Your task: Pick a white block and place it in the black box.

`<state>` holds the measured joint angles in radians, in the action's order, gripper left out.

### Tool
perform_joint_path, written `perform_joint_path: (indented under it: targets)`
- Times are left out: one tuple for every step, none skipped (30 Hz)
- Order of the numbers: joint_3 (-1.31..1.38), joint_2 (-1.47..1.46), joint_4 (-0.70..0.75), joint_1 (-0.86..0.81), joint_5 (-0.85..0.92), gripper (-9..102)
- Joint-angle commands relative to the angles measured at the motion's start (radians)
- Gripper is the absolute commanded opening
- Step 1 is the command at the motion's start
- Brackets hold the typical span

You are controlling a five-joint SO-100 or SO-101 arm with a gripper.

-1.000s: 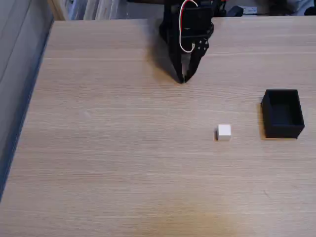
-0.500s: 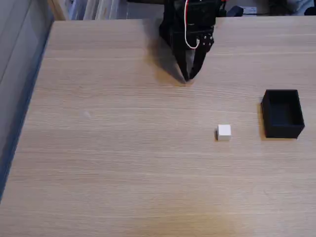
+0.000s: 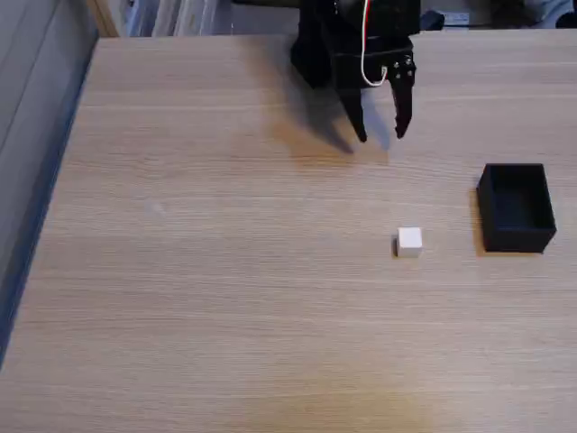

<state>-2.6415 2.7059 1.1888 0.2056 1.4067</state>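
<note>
1 white block (image 3: 409, 242) sits alone on the wooden surface (image 3: 225, 271), nearer the camera than the pincer (image 3: 381, 135) and slightly right of it in the fixed view, well apart from the fingertips. It looks like a small rigid cube, probably light and not fragile, with smooth flat faces that may slip a little under a loose pinch. The best hold would be on 2 opposite side faces, near mid-height, with the fingers squared to the cube so it cannot twist out. Its width seems well under what the pincer can span, so ample slack is likely on either side.

Room around the block is generous: bare surface lies on every side, nothing touches it, and a straight descent from above looks unobstructed. The black box (image 3: 516, 206) stands to the right of the block, apart from it, open top up, thin walls upright; its inside is dark and looks empty. Those walls are the 1 edge to clear when carrying the cube across, so some lift seems wise.

Farthest back, the pincer hangs over the surface with its 2 fingers spread apart and pointing down, gripping nothing. The surface's far edge runs just behind the arm.
</note>
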Motion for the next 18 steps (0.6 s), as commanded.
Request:
perform_joint_path:
  targets:
    - [0.063,-0.077,-0.054,0.012,-0.014,28]
    - [0.071,-0.104,-0.074,0.011,-0.017,28]
    - [0.078,-0.132,-0.094,0.011,-0.020,28]
    - [0.087,-0.158,-0.114,0.009,-0.020,29]
    - [0.098,-0.186,-0.130,0.009,-0.023,29]
    - [0.109,-0.212,-0.143,0.009,-0.025,29]
    - [0.123,-0.236,-0.153,0.009,-0.026,29]
    - [0.135,-0.262,-0.166,0.009,-0.031,29]
    - [0.149,-0.287,-0.178,0.011,-0.031,29]
    - [0.160,-0.311,-0.190,0.011,-0.031,29]
    - [0.173,-0.336,-0.199,0.011,-0.031,29]
    - [0.186,-0.360,-0.210,0.011,-0.034,29]
    - [0.199,-0.385,-0.221,0.011,-0.034,29]
    - [0.212,-0.408,-0.233,0.011,-0.035,28]
    - [0.225,-0.430,-0.244,0.011,-0.037,28]
    - [0.238,-0.453,-0.255,0.011,-0.040,28]
    - [0.250,-0.474,-0.264,0.011,-0.040,28]
    - [0.262,-0.495,-0.275,0.011,-0.040,28]
